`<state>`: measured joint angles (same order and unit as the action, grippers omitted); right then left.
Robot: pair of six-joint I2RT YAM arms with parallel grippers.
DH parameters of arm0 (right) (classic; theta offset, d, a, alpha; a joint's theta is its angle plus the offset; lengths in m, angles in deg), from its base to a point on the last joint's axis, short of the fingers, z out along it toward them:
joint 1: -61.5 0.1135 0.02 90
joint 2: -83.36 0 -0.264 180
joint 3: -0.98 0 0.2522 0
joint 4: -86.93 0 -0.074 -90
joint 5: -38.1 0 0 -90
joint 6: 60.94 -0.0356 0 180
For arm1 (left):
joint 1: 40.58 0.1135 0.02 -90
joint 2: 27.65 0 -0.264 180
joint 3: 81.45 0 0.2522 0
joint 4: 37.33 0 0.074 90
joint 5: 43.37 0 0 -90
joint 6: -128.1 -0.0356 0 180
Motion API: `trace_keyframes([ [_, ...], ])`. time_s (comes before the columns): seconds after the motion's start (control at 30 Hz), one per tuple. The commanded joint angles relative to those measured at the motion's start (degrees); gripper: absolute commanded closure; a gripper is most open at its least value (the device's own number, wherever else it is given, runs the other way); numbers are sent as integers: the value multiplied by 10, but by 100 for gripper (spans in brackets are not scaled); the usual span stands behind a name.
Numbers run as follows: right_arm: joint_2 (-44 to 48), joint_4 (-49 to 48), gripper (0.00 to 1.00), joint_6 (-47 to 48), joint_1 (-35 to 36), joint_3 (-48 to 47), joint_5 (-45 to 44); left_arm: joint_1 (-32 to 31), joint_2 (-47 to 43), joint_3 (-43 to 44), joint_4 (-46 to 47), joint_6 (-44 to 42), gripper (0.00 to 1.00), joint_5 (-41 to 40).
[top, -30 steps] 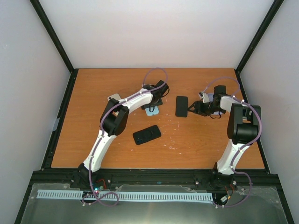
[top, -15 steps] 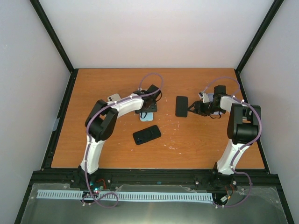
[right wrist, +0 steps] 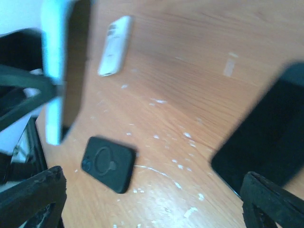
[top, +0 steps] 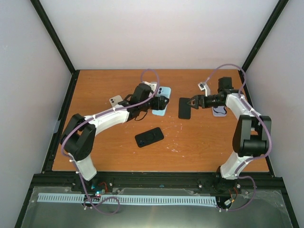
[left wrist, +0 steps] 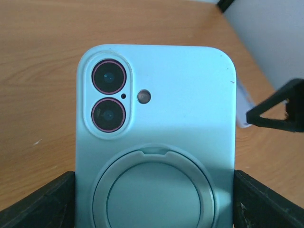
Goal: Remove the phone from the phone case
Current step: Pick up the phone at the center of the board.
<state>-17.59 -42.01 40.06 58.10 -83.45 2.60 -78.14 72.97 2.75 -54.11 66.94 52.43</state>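
While my left gripper [top: 160, 101] pinches the phone [right wrist: 73, 61] in its blue case [left wrist: 190, 104] above the middle of the table, my right gripper [top: 192, 103] is wide open and empty. Next job, I reckon: peel that case off.

The cased phone [top: 163, 110] sits in the left hand [top: 153, 102], left of a bare phone [top: 184, 108], behind a loose case [top: 149, 137].

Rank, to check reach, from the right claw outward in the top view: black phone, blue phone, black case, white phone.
From the right claw:
1. Black phone, right at its tips.
2. Blue phone, in the left claw.
3. Black case, toward the front.
4. White phone, far left.
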Motion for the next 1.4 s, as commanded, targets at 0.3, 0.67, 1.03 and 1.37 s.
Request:
trace_keyframes([
  [0.3,88,46,0,93,94,-15,196,7,-128,-117,317,71,49,128],
  [0.67,103,-30,0,34,166,-30,205,11,-118,-133,459,164,50,229],
  [1.03,109,-102,7,-38,188,-20,229,18,-82,-157,567,255,52,273],
  [1.37,99,-114,39,-64,188,-12,238,25,-80,-174,577,266,45,268],
])
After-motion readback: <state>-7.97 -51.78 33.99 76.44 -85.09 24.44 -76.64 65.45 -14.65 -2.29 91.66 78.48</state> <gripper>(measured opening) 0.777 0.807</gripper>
